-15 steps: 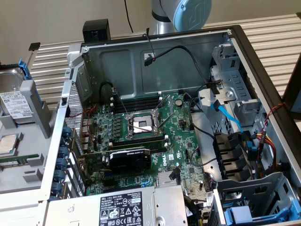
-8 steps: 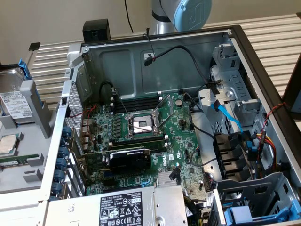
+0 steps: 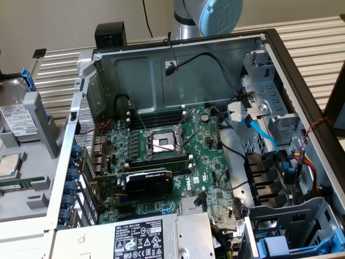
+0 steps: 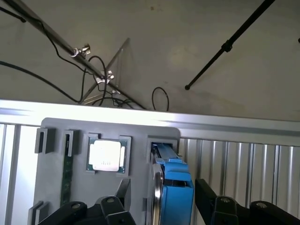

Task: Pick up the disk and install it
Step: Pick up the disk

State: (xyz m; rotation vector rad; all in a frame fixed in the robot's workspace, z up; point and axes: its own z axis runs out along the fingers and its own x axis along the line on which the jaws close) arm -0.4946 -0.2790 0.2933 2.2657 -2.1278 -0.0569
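1. wrist view: gripper point(image 4: 161, 186) jaws spread, one on either side of the disk point(image 4: 176, 187), which stands on edge in a grey tray point(image 4: 51, 178) near a cpu chip point(image 4: 107, 155).
2. exterior view: the tray sits outside the open computer case point(image 3: 161, 75); the print on the disk's white label is unreadable.

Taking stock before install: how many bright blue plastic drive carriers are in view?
2. One carrier frames the silver metal disk at the exterior view's left; the other sits in the grey drive cage, lower right. More may be hidden.
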